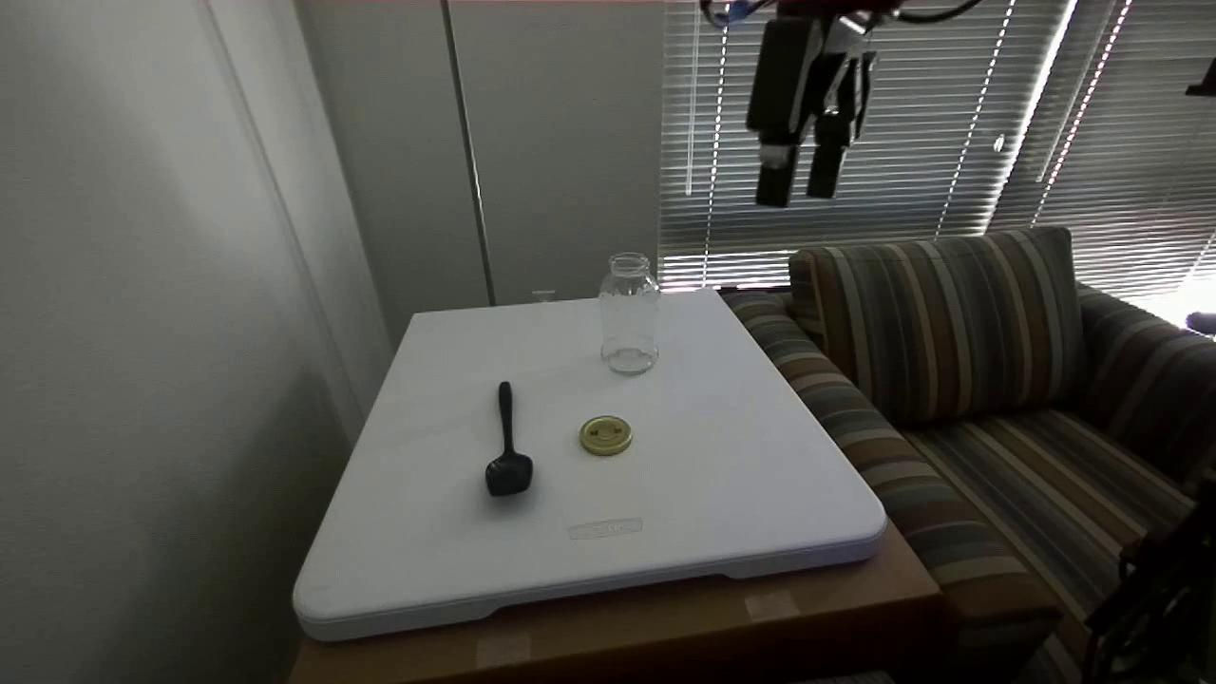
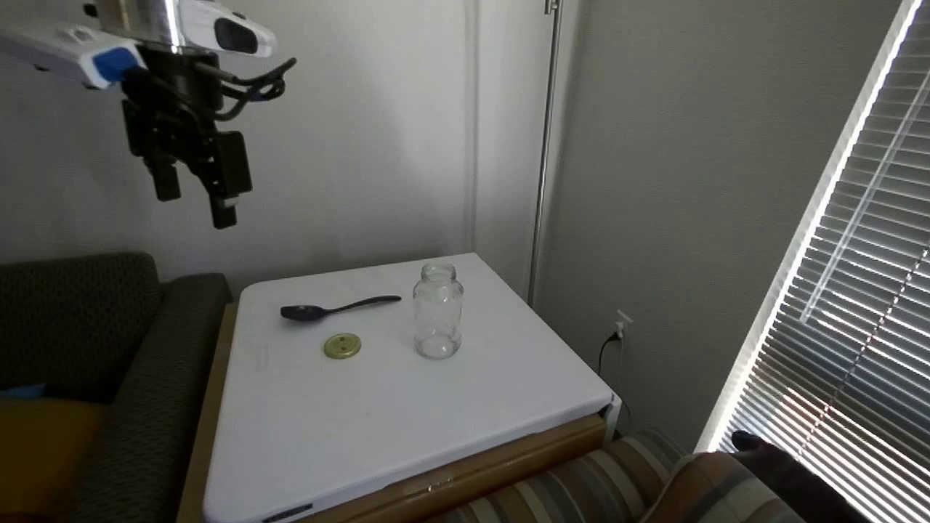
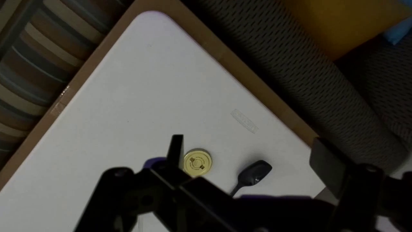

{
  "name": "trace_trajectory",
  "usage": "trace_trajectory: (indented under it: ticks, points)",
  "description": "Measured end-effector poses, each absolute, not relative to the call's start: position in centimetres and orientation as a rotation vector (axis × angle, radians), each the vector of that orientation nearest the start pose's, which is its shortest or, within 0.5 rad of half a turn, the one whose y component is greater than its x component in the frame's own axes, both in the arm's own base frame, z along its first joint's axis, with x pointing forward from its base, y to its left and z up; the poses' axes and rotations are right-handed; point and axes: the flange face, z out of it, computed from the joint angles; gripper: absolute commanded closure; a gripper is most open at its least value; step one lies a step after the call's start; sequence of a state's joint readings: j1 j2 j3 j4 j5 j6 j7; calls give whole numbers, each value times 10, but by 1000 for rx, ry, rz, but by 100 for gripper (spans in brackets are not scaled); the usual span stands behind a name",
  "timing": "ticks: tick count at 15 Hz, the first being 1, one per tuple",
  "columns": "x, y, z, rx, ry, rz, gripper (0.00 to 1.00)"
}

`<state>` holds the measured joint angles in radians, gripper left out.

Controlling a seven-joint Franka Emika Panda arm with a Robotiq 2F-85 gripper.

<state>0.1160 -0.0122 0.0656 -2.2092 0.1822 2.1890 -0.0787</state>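
Gripper (image 1: 797, 195) high above tabletop edges (image 1: 408, 615)

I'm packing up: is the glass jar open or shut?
Open: the glass jar stands uncapped, and a gold lid lies apart.

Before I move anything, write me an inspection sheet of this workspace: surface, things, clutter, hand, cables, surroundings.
Surface: white top over a brown base; its embossed mark is too faint to read.
Things: glass jar upright, mouth uncovered; gold lid flat, apart from it; black spoon lying apart from both.
Clutter: yellow item and blue item on the dark sofa.
Hand: open, nothing in it, raised, touching none of the three.
Cables: black cable looped by the hand; black cord at the wall outlet.
Surroundings: striped armchair, window blinds, grey walls.
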Motion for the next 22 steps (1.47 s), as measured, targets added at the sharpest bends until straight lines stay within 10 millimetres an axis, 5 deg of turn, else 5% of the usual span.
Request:
trace_trajectory:
  ticks: [5,9,17,22]
  points:
    - [570,119,337,-2974,-260,-30,0]
    - [593,147,304,-2935,-360,-22,0]
    - [596,166,295,-2966,-345,-5,0]
    - [598,211,251,-3010,-383,72,0]
